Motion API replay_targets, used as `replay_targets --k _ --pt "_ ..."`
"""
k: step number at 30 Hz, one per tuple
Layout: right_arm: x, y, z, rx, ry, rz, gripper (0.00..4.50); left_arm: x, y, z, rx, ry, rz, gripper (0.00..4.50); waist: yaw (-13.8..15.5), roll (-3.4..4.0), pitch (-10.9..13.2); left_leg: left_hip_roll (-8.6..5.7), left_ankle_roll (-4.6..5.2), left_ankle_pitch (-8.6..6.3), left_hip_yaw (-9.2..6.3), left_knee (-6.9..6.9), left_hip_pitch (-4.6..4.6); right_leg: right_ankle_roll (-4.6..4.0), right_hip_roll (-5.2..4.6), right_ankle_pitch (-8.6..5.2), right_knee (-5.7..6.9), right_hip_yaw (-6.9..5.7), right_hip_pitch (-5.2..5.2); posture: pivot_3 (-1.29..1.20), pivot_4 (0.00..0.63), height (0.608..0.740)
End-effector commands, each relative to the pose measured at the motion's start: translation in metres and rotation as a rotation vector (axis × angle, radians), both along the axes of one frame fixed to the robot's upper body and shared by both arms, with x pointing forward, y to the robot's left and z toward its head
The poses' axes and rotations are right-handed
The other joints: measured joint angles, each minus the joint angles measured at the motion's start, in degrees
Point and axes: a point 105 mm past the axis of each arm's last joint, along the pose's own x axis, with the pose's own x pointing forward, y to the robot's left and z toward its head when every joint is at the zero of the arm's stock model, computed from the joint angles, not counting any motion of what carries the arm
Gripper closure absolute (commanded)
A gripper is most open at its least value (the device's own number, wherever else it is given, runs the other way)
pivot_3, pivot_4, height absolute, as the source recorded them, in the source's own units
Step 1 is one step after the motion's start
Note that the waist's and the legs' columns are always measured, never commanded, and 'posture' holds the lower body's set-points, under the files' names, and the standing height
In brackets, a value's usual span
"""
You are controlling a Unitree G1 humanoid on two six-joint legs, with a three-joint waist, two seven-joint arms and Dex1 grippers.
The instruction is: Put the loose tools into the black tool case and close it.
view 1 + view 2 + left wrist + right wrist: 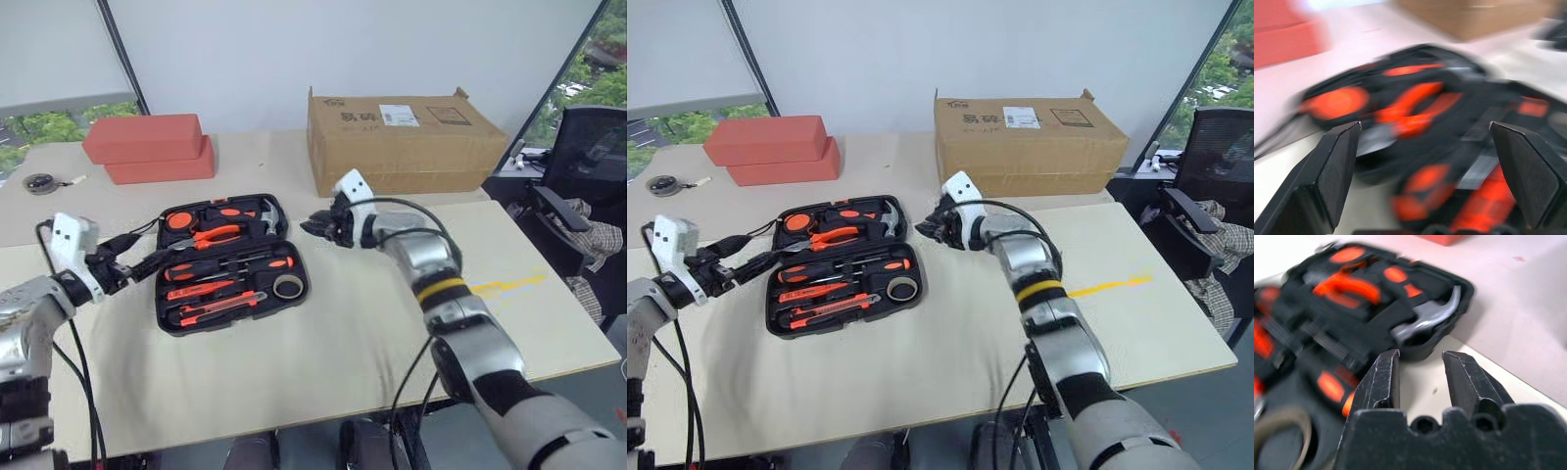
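The black tool case (pixel 172 326) lies open flat at the left middle of the table. Its far half holds orange-handled pliers (pixel 217 233) and a hammer (pixel 1430 318). Its near half holds black-and-orange screwdrivers (pixel 230 265), an orange utility knife (pixel 220 305) and a roll of tape (pixel 288 286). My left gripper (pixel 162 255) is open just left of the case, fingers pointing at it with nothing between them. My right gripper (pixel 310 227) hovers by the case's far right corner, its fingers (pixel 1383 377) a little apart and empty.
A brown cardboard box (pixel 402 137) stands at the back right, close behind my right gripper. Two red bricks (pixel 147 147) are stacked at the back left, with a small round object (pixel 39 182) beside them. An office chair (pixel 588 176) is past the table's right edge.
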Motion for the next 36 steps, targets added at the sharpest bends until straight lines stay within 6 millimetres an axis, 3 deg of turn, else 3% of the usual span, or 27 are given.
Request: replay_targets --k 1,11,18,27,30,36 --pt "0.009 0.007 0.003 0.138 0.097 -0.053 2.99 0.011 0.022 0.000 -0.028 0.018 0.115 0.00 0.15 -0.01 0.00 -0.01 0.01 -0.01 0.00 -0.03 -0.03 -0.03 -0.01 0.02 0.02 -0.01 0.00 0.00 0.150 0.713" --pt "0.011 0.039 0.000 0.314 0.251 -0.111 2.99 0.040 0.035 -0.014 -0.188 0.074 0.276 0.00 -0.37 -0.09 -0.03 -0.08 -0.21 0.08 0.01 -0.20 -0.32 0.05 -0.05 0.05 -0.02 -0.11 -0.11 0.00 0.150 0.713" --pt "0.008 0.055 -0.009 0.285 0.276 -0.151 2.99 0.052 0.029 -0.026 -0.220 0.131 0.300 0.00 -1.23 -0.10 -0.03 -0.07 -0.19 0.06 -0.05 -0.23 -0.31 0.05 -0.05 0.06 0.06 -0.14 -0.10 0.00 0.150 0.713" --pt "0.007 0.059 -0.012 0.261 0.250 -0.155 2.99 0.058 0.009 -0.036 -0.227 0.178 0.228 0.00 -1.36 -0.12 -0.05 -0.07 -0.19 0.07 -0.10 -0.23 -0.26 0.05 -0.05 0.07 0.19 -0.13 -0.10 0.00 0.150 0.713" --pt "0.008 0.054 -0.013 0.257 0.239 -0.159 2.93 0.062 0.007 -0.035 -0.237 0.182 0.234 0.75 -1.33 -0.13 -0.05 -0.08 -0.18 0.07 -0.12 -0.23 -0.26 0.05 -0.05 0.06 0.20 -0.13 -0.10 0.00 0.150 0.713" --pt "0.014 0.038 -0.013 0.238 0.203 -0.182 2.93 0.067 -0.002 -0.036 -0.241 0.198 0.198 3.04 -1.19 -0.13 -0.05 -0.12 -0.18 0.07 -0.15 -0.23 -0.24 0.05 -0.06 0.06 0.23 -0.13 -0.08 0.00 0.150 0.713"
